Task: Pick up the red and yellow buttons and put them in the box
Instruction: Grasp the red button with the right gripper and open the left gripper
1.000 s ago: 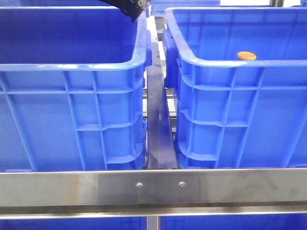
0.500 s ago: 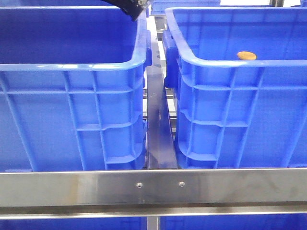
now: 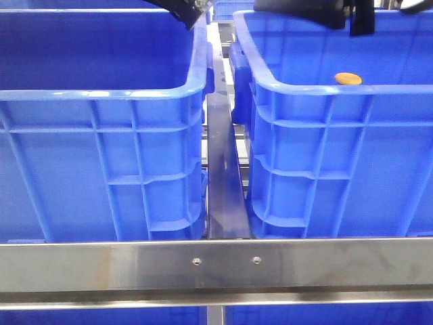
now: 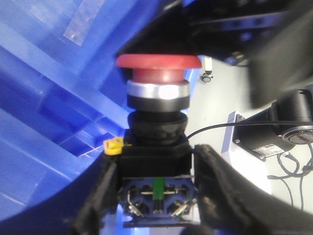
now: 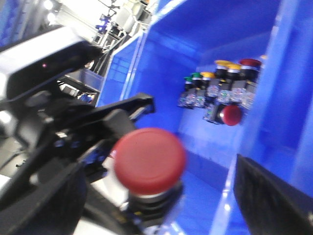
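My left gripper (image 4: 156, 164) is shut on the black body of a red push button (image 4: 157, 68) with a broad red cap and a silver collar. The same button (image 5: 146, 156) shows in the right wrist view, held by the left fingers (image 5: 124, 110), in line between the wide-apart fingers of my open right gripper (image 5: 154, 200). Several more buttons (image 5: 222, 90), with yellow, green and red caps, lie in a blue crate. In the front view a yellow-orange cap (image 3: 348, 78) shows inside the right crate (image 3: 318, 91). The left crate (image 3: 101, 95) is its twin.
Both arms enter at the top of the front view, the left arm (image 3: 181, 11) over the left crate's far corner, the right arm (image 3: 304, 10) over the right crate. A steel rail (image 3: 216, 264) crosses in front and a steel bar (image 3: 223, 176) runs between the crates.
The right arm has come into the top of the front view over the right crate. The left arm has barely moved.
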Available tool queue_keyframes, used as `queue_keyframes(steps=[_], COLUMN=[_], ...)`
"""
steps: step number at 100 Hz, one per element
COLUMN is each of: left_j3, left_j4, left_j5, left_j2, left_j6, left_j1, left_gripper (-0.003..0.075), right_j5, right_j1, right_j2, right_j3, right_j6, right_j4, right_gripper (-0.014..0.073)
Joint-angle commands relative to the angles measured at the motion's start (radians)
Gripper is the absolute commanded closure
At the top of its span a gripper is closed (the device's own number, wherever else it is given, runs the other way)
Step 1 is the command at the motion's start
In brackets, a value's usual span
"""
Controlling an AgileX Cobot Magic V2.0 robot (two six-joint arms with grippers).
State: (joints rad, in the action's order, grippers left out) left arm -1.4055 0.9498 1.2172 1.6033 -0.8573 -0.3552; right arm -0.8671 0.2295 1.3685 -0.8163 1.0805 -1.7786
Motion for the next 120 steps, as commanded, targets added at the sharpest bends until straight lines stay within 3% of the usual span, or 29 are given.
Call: queue_keyframes(steps=[1,33,96,105,120], left_j3=[-0.029,-0.029,-0.029,-0.029,-0.029], left_j4=[0.081,0.081,0.081,0.081,0.081], left_j5=[0.047,0.047,0.047,0.047,0.044], left_j2=[-0.05,-0.05,-0.05,-0.05,-0.05], left_j6=[0.001,0.001,0.001,0.001,0.001], left_j1=[-0.01,-0.01,-0.01,-0.01,-0.01], left_gripper=[0.0636,0.0636,0.0636,0.0636,0.0636], right_j5=[-0.04,-0.047,-0.134,-0.135,-0.14], right_j1=[0.002,0.004,0.005,0.005,0.005], right_j2=[-0.009,0.007,0.023,0.023,0.023], right_j3=[-0.032,-0.111,-0.111,-0.111,-0.111], right_j6=[0.004,0.004,0.002,0.002,0.002], right_j4=[-0.139,-0.14,-0.138,-0.138,-0.138], right_gripper=[-0.0038,-0.0038,-0.0034,0.0036,0.0263])
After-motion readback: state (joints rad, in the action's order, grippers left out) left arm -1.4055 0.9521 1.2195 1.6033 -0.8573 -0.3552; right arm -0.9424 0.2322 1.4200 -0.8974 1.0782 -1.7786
